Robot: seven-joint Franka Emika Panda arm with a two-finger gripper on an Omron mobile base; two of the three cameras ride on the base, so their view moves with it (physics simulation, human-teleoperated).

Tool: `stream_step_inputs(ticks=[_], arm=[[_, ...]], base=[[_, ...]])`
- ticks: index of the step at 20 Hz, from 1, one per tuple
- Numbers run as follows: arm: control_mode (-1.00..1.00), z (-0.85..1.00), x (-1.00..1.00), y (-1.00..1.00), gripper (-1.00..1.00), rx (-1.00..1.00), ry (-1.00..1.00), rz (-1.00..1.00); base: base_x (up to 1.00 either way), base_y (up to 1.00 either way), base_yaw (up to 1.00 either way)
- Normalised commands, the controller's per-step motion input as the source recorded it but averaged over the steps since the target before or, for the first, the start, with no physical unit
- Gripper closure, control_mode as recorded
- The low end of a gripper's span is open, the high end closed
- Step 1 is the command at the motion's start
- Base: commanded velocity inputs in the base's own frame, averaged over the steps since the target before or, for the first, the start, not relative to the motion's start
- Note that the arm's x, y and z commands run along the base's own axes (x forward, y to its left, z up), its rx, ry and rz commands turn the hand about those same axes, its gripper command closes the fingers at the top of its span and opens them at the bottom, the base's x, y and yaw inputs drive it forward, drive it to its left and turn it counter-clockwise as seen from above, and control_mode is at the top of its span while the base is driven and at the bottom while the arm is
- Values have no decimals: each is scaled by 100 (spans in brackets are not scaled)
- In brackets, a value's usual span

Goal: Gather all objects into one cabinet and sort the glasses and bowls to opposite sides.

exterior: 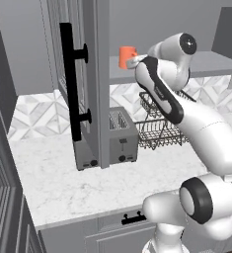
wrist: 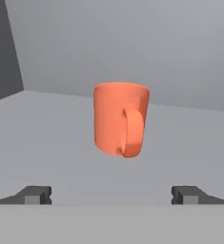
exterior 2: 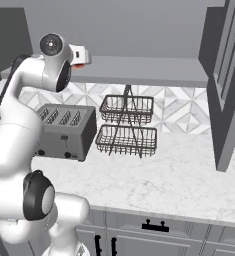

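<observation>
So the cabinet door (exterior: 70, 89) is swung open at the left, and the orange-red mug (wrist: 120, 118) is parked upright on the grey shelf (exterior: 211, 64), handle facing the gripper (wrist: 111, 195), whose jaws are spread wide, nothing pinched. Toaster (exterior 2: 64, 131) and wire rack (exterior 2: 126, 127) are sat on the counter (exterior 2: 179, 180) below.

The white arm reaches up and forward, its end effector (wrist: 111, 195) spread wide and empty.
</observation>
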Motion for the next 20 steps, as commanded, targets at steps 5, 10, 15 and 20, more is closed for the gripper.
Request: stream_step_inputs(ticks=[5,10,15,20], arm=[[-100,3,28,0,-100,0,0,0],[-100,0,29,0,-100,0,0,0],[-100,0,19,0,-100,0,0,0],[-100,0,9,0,-100,0,0,0]], base=[[0,0,0],[0,0,0],[0,0,0],[0,0,0]])
